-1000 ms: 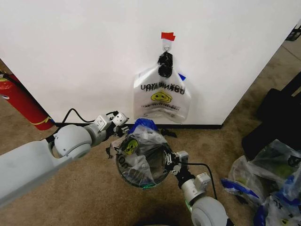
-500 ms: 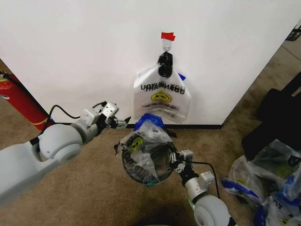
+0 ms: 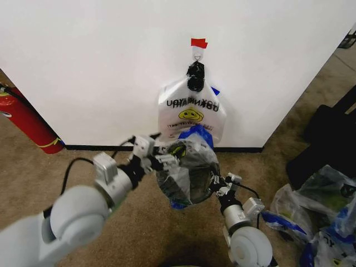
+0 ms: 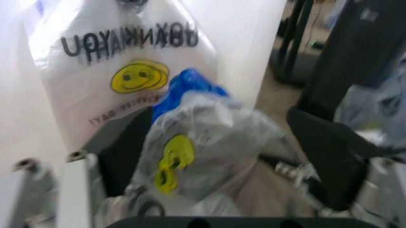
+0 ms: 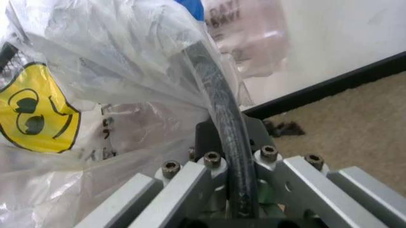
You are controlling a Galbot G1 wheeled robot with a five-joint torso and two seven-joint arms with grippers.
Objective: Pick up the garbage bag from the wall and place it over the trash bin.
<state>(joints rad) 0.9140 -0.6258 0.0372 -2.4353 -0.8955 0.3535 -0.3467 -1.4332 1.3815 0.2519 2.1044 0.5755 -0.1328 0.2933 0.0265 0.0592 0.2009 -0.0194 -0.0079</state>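
Item: thin translucent plastic garbage bag with blue handles and a yellow smiley print [image 3: 186,167], draped over the small round black wire-mesh trash bin [image 3: 192,186], which sits tilted in front of the black baseboard, below the hook. The bag's blue handle [image 3: 196,133] bunches at the far upper edge of the bin; the plastic covers the bin's mouth and hangs down its near side. Right gripper [image 3: 218,183]: at the bin's right rim, jaws closed on the black rim wire with bag plastic lying over that wire; the right wrist view shows the dark rim [image 5: 222,128] running between the metal fingers [image 5: 159,190], the smiley-printed plastic just beside them. Left gripper [image 3: 167,160]: at the bin's left side, against the bag; the left wrist view shows its fingers [image 4: 76,190] spread apart with the bag [image 4: 203,142] lying ahead between them, and whether they touch it cannot be told. Surroundings: plain white wall [image 3: 100,67] with a small metal hook under a bit of red tape [image 3: 198,43]; a second whitish plastic bag with a yellow smiley face [image 3: 191,114] hanging from that hook, just behind the bin; red fire extinguisher [image 3: 28,125] far left by the wall; heap of stuffed clear-and-blue bags [image 3: 317,217] on the brown carpet to the right.
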